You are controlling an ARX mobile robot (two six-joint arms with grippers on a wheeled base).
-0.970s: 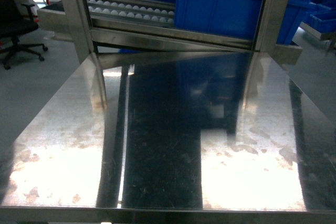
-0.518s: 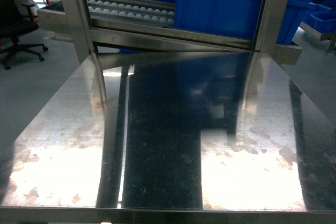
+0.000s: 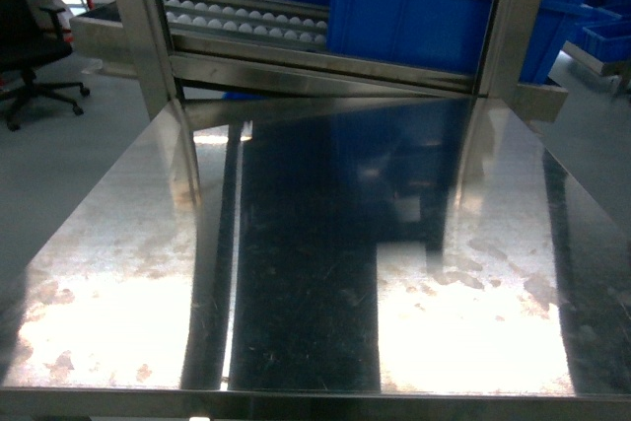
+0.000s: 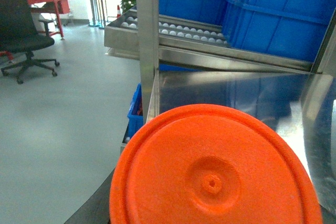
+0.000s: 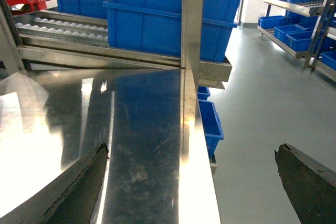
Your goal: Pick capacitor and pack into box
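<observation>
Neither capacitor nor box in view, steel table bare; right gripper fingers wide; left fingers holding orange disc; risk: blind reach striking blue bins.

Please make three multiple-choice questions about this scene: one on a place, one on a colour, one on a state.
1. The office chair stands: A) left of the table; B) on it; C) right of it.
2. The round disc is: A) green; B) orange; C) white.
3. The right gripper has its jaws: A) shut; B) clamped on a bin; C) apart, empty.
Key: A, it stands on the floor at the left edge; B, plainly orange in the left wrist view; C, a wide gap with nothing inside.
</observation>
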